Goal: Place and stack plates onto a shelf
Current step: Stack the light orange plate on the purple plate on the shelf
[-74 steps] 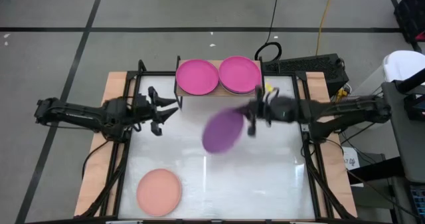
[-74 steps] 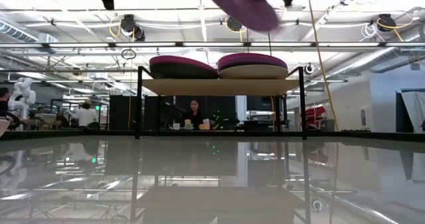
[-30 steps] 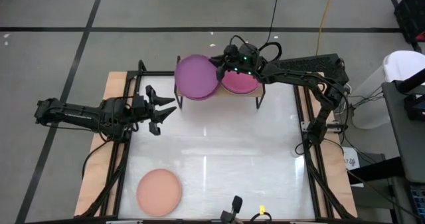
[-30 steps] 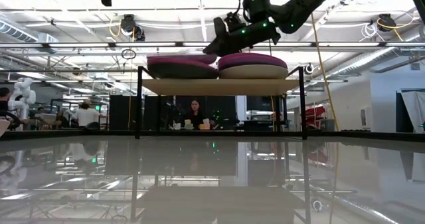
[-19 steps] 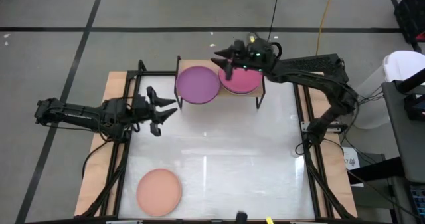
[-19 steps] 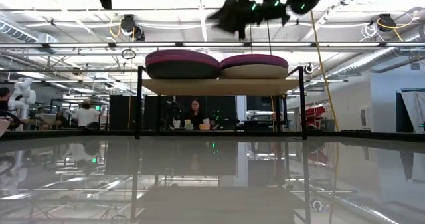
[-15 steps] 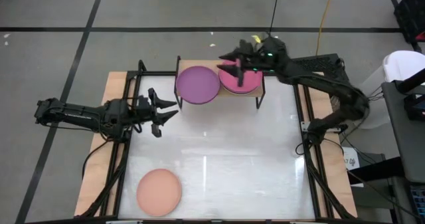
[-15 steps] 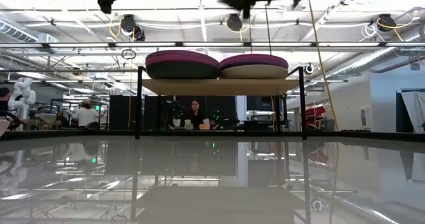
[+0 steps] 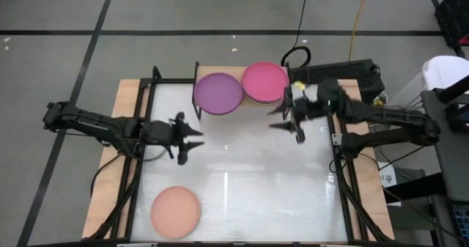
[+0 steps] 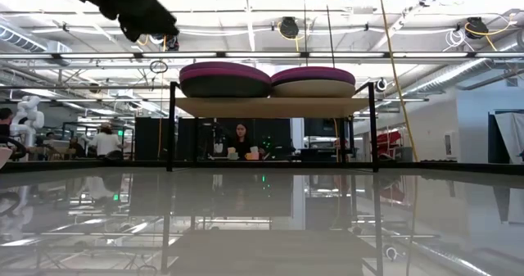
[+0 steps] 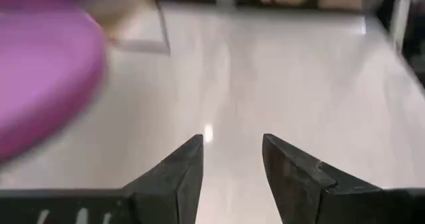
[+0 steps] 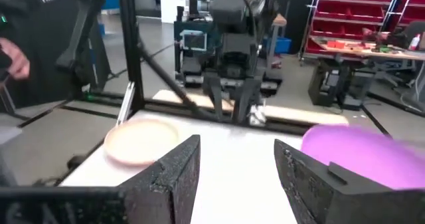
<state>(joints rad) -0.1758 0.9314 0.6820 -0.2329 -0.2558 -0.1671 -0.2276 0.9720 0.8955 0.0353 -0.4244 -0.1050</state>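
Lying alone near the table's front, one peach plate is unmoved. Both empty, open-fingered, the left gripper has advanced and the right gripper has withdrawn from the shelf, now bearing two stacks: purple-topped and pink-topped.

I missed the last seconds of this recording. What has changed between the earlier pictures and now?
The right end effector carried the round purple plastic plate to the wooden shelf, released it on the left stack, and withdrew, open and empty. The left end effector moved slightly toward the table's middle, open. The peach plate and the magenta pink plate stayed in place.
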